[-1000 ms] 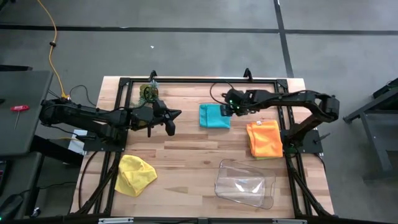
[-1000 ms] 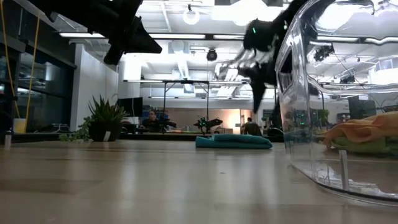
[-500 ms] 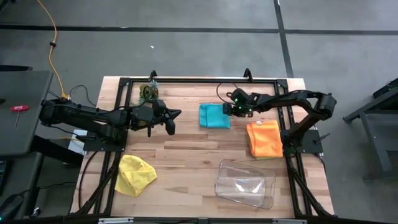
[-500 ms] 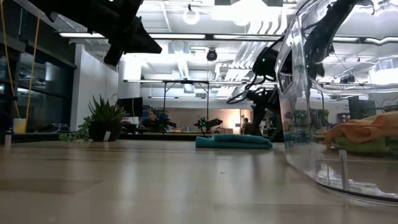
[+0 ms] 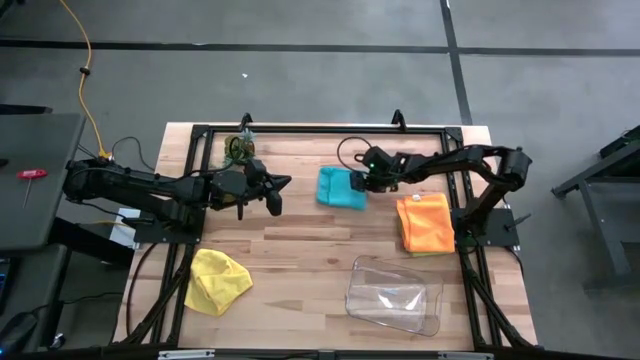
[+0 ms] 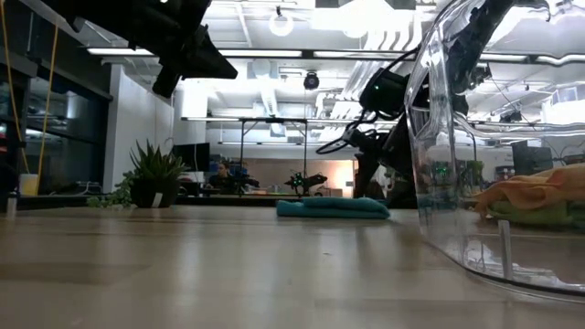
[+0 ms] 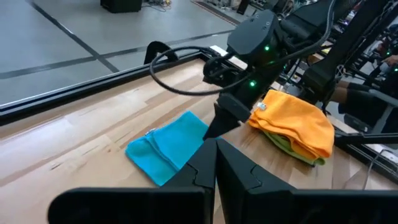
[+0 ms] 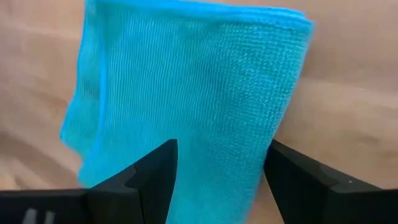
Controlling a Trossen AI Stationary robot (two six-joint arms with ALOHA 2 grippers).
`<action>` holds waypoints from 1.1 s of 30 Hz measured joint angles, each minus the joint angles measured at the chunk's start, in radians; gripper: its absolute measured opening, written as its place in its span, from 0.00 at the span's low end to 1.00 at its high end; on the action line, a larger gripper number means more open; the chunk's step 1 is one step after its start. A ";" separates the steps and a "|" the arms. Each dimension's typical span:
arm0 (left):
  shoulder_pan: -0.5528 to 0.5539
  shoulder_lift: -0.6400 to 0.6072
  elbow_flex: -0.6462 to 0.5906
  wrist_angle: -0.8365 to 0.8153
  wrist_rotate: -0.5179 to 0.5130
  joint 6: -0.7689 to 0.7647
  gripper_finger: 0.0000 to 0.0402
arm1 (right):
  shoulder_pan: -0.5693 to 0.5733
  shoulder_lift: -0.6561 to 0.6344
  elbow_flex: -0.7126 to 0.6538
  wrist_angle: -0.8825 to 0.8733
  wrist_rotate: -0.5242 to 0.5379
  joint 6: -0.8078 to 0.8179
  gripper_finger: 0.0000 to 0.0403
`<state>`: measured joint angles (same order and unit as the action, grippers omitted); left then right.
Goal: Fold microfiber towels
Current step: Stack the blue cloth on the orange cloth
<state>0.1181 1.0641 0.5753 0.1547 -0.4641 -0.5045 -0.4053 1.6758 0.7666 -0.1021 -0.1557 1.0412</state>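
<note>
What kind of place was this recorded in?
Probably a robotics lab or workshop: a butcher-block wooden table in a black metal frame stands on a grey concrete floor, and open ceiling lights hang over far workbenches.

A clear plastic tray (image 5: 394,295) is seen lying on the wooden table (image 5: 300,240) toward five o'clock. A small dark green leafy clump (image 5: 239,148) is found near the eleven o'clock edge. A potted plant (image 6: 154,174) is visible on the table at its back left edge.
</note>
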 joint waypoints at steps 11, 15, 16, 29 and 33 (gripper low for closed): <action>0.000 0.000 0.000 0.000 0.000 0.005 0.00 | 0.018 0.001 -0.001 -0.009 0.067 0.063 0.33; 0.000 0.000 0.000 -0.001 0.006 0.021 0.00 | 0.017 0.005 -0.005 0.000 0.100 0.061 0.05; 0.000 0.000 0.000 -0.001 0.007 0.027 0.00 | 0.017 0.006 -0.005 0.018 0.102 0.058 0.03; 0.000 0.000 0.000 -0.012 0.018 0.055 0.00 | 0.099 -0.324 -0.002 -0.296 0.012 -0.051 0.00; 0.000 0.000 0.000 -0.015 0.018 0.063 0.00 | 0.141 -0.456 -0.002 -0.502 0.009 -0.054 0.00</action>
<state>0.1181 1.0641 0.5751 0.1399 -0.4461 -0.4412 -0.2648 1.2193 0.7647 -0.6046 -0.1468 0.9868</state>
